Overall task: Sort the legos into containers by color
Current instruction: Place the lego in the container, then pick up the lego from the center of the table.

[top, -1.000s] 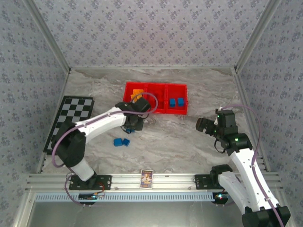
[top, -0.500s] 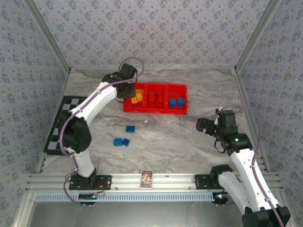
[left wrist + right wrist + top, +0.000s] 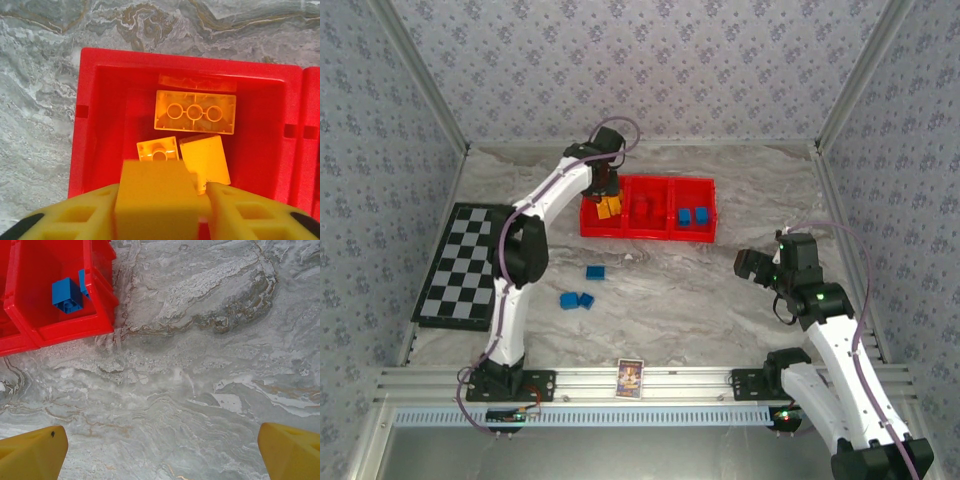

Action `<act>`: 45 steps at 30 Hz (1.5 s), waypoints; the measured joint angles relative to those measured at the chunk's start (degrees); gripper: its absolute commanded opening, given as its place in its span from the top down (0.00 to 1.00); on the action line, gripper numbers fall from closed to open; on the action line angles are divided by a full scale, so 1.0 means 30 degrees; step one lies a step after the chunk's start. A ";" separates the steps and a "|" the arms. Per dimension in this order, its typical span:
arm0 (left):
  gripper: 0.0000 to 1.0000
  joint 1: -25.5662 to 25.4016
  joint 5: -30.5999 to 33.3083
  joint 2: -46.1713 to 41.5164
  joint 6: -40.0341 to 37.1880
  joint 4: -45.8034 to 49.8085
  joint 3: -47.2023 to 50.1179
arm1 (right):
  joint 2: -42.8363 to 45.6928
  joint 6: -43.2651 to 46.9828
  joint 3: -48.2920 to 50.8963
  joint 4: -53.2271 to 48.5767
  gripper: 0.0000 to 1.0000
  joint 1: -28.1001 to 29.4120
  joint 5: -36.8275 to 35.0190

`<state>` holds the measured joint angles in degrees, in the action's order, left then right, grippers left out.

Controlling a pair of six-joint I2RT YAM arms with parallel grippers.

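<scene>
Left arm reaches far across the desk [image 3: 720,300]. Left claw [image 3: 162,197] hangs over the left compartment of the tray [image 3: 82,125]. An orange brick [image 3: 150,182] sits between its fingers [image 3: 75,217], flush against the left one. On the right side a thin gap may show, so I cannot tell whether the brick is clamped or loose.

In the same compartment, below the claw: a long brick [image 3: 195,112], orange and upside down, near the far wall. Two small bricks [image 3: 157,150], also orange, lie just beside each other, nearer the claw.

Top view: the middle compartment holds red bricks [image 3: 642,208]; count unclear. The right compartment holds two blue bricks [image 3: 693,215] side by side.

Loose on the desk, on the near side of the tray: a single blue brick [image 3: 595,272], and closer to the arm bases a blue pair [image 3: 577,300], touching.

Right claw [image 3: 160,440] is wide and empty, over bare desk near the tray's right end. The right wrist view looks into the right compartment, with a blue brick in it.

Checkered board [image 3: 470,262] lies at the left edge of the desk. A card [image 3: 630,378] stands at the near rail.
</scene>
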<state>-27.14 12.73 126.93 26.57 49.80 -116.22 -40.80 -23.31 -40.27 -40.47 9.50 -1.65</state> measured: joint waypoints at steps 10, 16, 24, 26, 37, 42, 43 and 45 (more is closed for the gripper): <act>0.08 0.0066 0.0146 -0.0146 -0.0131 -0.0342 0.0066 | 0.0007 0.0000 0.0000 0.0000 0.00 0.0000 0.0000; 0.00 0.0058 0.0189 -0.3497 -0.0597 -0.1399 0.2710 | 0.0007 0.0000 0.0000 0.0007 0.00 0.0000 0.0000; 0.00 0.0007 -0.0634 -1.0105 -0.0852 -0.3344 0.8561 | 0.0007 0.0000 0.0000 0.0007 0.00 0.0000 0.0007; 0.00 -0.0109 -0.0940 -1.1424 -0.1115 -0.3694 1.0120 | 0.0007 0.0000 0.0000 0.0007 0.00 0.0000 0.0015; 0.00 -0.3636 -0.1923 -1.8141 -0.7810 -0.5093 1.8578 | 0.0015 0.0000 0.0007 0.0007 0.00 0.0000 0.0299; 0.00 -0.5428 -0.3803 -2.1617 -1.4090 -0.5413 2.1872 | 0.0372 0.0000 0.0058 0.0015 0.00 0.0000 0.0364; 0.01 -0.5406 -0.4087 -2.2054 -1.5373 -0.5391 2.2287 | 0.0474 0.0000 0.0058 0.0015 0.00 0.0007 0.0364; 0.03 -0.5085 -0.4787 -2.2447 -1.7923 -0.5064 2.2804 | 0.0612 0.0000 0.0058 0.0022 0.00 0.0007 0.0379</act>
<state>-42.39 -1.63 59.59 -27.20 34.61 -47.81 -38.96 -23.31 -40.10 -40.40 9.52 -0.51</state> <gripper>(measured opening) 0.983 0.996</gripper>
